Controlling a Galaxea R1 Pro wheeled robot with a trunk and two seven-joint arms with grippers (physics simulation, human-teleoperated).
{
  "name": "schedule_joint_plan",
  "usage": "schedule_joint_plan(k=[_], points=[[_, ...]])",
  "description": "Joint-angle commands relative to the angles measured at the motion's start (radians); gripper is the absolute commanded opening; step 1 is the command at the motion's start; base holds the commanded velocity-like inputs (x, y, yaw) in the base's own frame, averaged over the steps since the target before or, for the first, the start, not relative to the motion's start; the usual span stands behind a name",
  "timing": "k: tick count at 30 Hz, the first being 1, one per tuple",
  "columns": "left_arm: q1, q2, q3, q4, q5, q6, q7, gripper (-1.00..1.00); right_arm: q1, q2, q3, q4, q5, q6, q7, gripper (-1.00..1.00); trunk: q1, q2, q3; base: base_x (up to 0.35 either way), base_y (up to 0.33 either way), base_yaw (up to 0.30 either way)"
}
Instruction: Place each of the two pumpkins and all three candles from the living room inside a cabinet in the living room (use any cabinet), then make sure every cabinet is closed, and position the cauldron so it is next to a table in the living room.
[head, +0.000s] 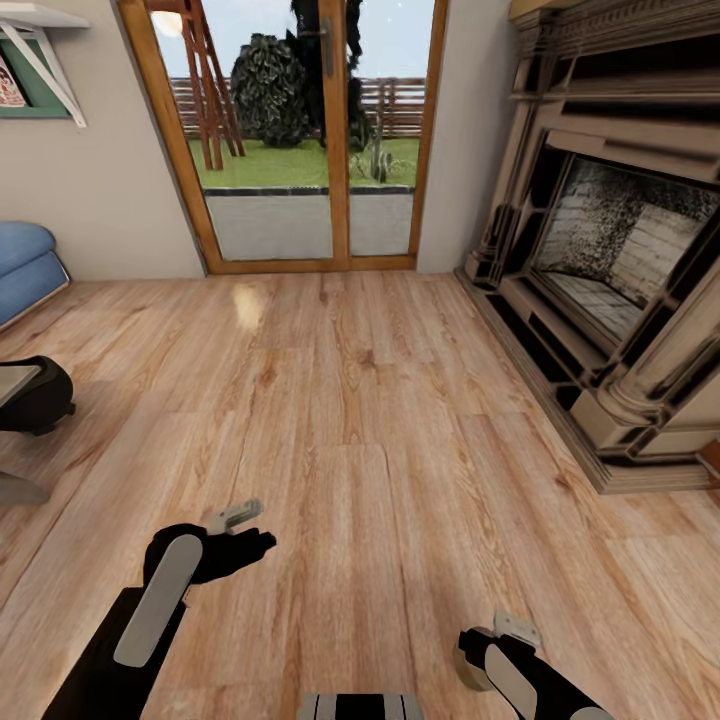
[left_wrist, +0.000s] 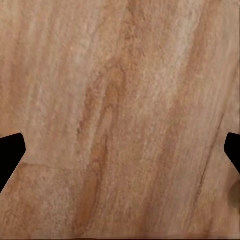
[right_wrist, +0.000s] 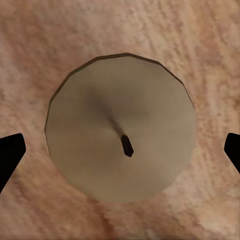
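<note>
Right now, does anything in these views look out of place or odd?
Yes: a candle stands upright on the bare wooden floor, directly under the open right end effector. From above, it is a beige disc with a dark wick. A floor is an odd spot for it. Nothing looks spilled or damaged.

door (head: 320, 130) ahead, fireplace (head: 610, 250) right, sofa (head: 25, 265) left

Left wrist camera looks straight down on the wooden floor (left_wrist: 120, 100), pale brown with long grain streaks and a darker knot-like swirl near the middle. The two black fingers (left_wrist: 9, 152) poke in at opposite edges, set wide apart, nothing between them.
</note>
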Motion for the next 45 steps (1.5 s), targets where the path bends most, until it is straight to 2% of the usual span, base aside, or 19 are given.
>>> schedule_joint_plan(k=[1,2,3,4,5,8,9,10,12,17,20,26,29,35,45], points=[[0.000,0.010,0.001,-0.012,0.061,0.001,0.011,1.00,0.000,-0.001,0.008,-0.003,-0.005,0.005,-0.007,1.00,0.000,0.000,-0.001,0.000,0.000,0.000],[0.000,0.026,0.003,-0.021,0.120,0.001,0.011,1.00,-0.001,-0.001,0.008,-0.003,-0.005,0.005,-0.007,1.00,0.000,0.000,-0.001,0.000,0.000,0.000],[0.000,0.036,0.003,-0.025,0.151,0.002,0.010,1.00,-0.001,-0.001,0.008,-0.003,-0.005,0.005,-0.007,1.00,0.000,0.000,-0.001,0.000,0.000,0.000],[0.001,0.056,0.004,-0.031,0.216,0.002,0.011,1.00,-0.001,-0.001,0.008,-0.003,-0.004,0.005,-0.007,1.00,0.000,0.000,-0.001,0.000,0.000,0.000],[0.001,0.066,0.004,-0.033,0.248,0.002,0.011,1.00,-0.001,-0.001,0.008,-0.003,-0.004,0.005,-0.006,1.00,0.000,0.000,-0.001,0.000,0.000,0.000],[0.001,0.118,0.007,-0.039,0.423,0.002,0.011,1.00,0.000,-0.001,0.008,-0.003,-0.004,0.005,-0.006,1.00,0.000,0.000,-0.001,0.000,0.000,0.000],[0.001,0.124,0.007,-0.039,0.438,0.002,0.011,1.00,0.000,-0.001,0.008,-0.003,-0.004,0.004,-0.006,1.00,0.000,-0.001,-0.005,0.000,0.000,0.000],[0.001,0.138,0.008,-0.039,0.469,0.001,0.010,1.00,0.000,-0.001,0.008,-0.003,-0.004,0.004,-0.006,1.00,0.001,-0.001,-0.009,0.000,0.000,0.000],[0.001,0.146,0.009,-0.039,0.489,0.001,0.010,1.00,0.000,-0.001,0.008,-0.003,-0.004,0.000,-0.006,1.00,0.001,-0.001,-0.012,0.000,0.000,0.000],[0.001,0.152,0.010,-0.038,0.501,0.000,0.010,1.00,0.000,-0.001,0.009,-0.003,-0.004,-0.014,-0.006,1.00,0.001,-0.001,-0.012,0.000,0.000,0.000],[0.001,0.152,0.010,-0.038,0.502,0.000,0.010,1.00,0.000,-0.001,0.010,-0.003,-0.004,-0.018,-0.006,1.00,0.002,-0.002,-0.020,0.000,0.000,0.000],[0.001,0.152,0.010,-0.037,0.503,0.001,0.010,1.00,0.000,-0.001,0.010,-0.003,-0.004,-0.042,-0.001,1.00,0.002,-0.002,-0.020,0.000,0.000,0.000],[0.001,0.152,0.010,-0.037,0.503,0.001,0.010,1.00,0.000,-0.001,0.010,-0.003,-0.003,-0.053,0.001,1.00,0.003,-0.002,-0.032,0.000,0.000,0.000],[0.001,0.152,0.010,-0.036,0.503,0.000,0.010,1.00,0.000,-0.001,0.010,0.022,-0.002,-0.086,0.011,1.00,0.003,-0.002,-0.032,0.000,0.000,0.000],[0.001,0.152,0.010,-0.035,0.503,0.001,0.010,1.00,0.000,-0.001,0.010,0.031,-0.001,-0.096,0.041,1.00,0.003,-0.002,-0.032,0.000,0.000,0.000]])
